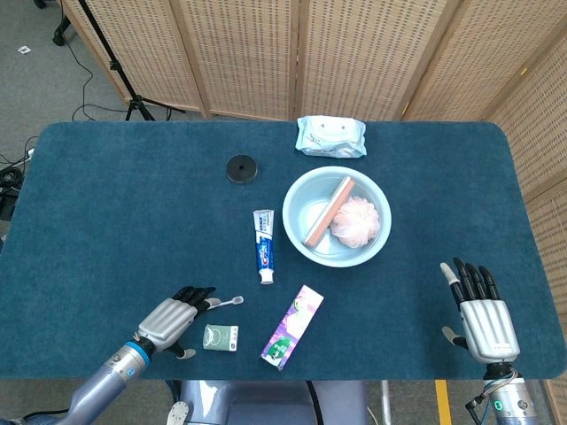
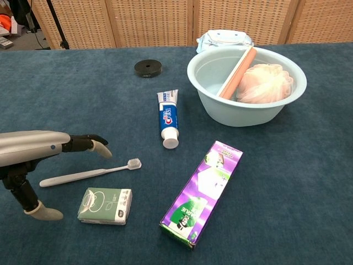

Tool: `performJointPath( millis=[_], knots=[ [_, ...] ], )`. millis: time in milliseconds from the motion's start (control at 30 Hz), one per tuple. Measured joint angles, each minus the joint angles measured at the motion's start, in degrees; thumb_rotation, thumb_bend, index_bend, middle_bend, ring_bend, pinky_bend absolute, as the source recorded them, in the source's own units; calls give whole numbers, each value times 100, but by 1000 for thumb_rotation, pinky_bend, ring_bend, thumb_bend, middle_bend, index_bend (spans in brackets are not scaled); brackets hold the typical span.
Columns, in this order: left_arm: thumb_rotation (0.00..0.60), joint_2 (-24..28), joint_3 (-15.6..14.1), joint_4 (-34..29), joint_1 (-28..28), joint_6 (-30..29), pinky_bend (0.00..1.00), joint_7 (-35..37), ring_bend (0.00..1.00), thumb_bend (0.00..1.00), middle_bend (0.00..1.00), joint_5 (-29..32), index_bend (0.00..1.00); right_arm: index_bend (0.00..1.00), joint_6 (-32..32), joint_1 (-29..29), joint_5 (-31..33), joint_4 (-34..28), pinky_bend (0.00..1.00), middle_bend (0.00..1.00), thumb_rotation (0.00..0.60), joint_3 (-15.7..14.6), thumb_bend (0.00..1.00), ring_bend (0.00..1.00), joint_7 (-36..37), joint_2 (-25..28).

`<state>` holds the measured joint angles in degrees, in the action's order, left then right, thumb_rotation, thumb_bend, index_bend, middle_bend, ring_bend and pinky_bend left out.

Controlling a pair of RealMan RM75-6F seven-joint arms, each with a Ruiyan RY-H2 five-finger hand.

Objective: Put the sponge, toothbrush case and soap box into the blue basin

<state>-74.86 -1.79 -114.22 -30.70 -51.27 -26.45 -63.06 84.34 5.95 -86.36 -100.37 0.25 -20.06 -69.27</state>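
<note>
The light blue basin (image 1: 307,202) (image 2: 237,114) stands right of the table's centre. Inside it a peach toothbrush case (image 1: 328,211) (image 2: 237,73) leans on the rim, beside a pink mesh sponge (image 1: 356,221) (image 2: 263,83). The small green soap box (image 1: 221,337) (image 2: 105,206) lies flat near the front edge. My left hand (image 1: 173,319) (image 2: 38,160) hovers just left of the soap box, fingers stretched over the toothbrush handle and thumb hanging down, holding nothing. My right hand (image 1: 483,319) is at the front right, fingers spread and empty, outside the chest view.
A white toothbrush (image 1: 228,302) (image 2: 88,174) lies partly under my left fingers. A toothpaste tube (image 1: 264,245) (image 2: 167,118), a purple carton (image 1: 292,327) (image 2: 201,192), a black disc (image 1: 241,168) (image 2: 148,68) and a wipes pack (image 1: 330,135) (image 2: 223,37) are also on the blue cloth.
</note>
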Motion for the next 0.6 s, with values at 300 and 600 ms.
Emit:
performJointPath(
  millis=[300,600],
  knots=[
    [600,-373,-40,120,-204,-47,40,-277,0,195,0,329,213,0,14,-29,53,-6,19,0,600,66,105,0,51,51],
    [600,-744,-37,223,-283,-288,40,-480,0,216,0,601,276,0,-46,-38,207,14,19,0,600,131,105,0,92,89]
  ],
)
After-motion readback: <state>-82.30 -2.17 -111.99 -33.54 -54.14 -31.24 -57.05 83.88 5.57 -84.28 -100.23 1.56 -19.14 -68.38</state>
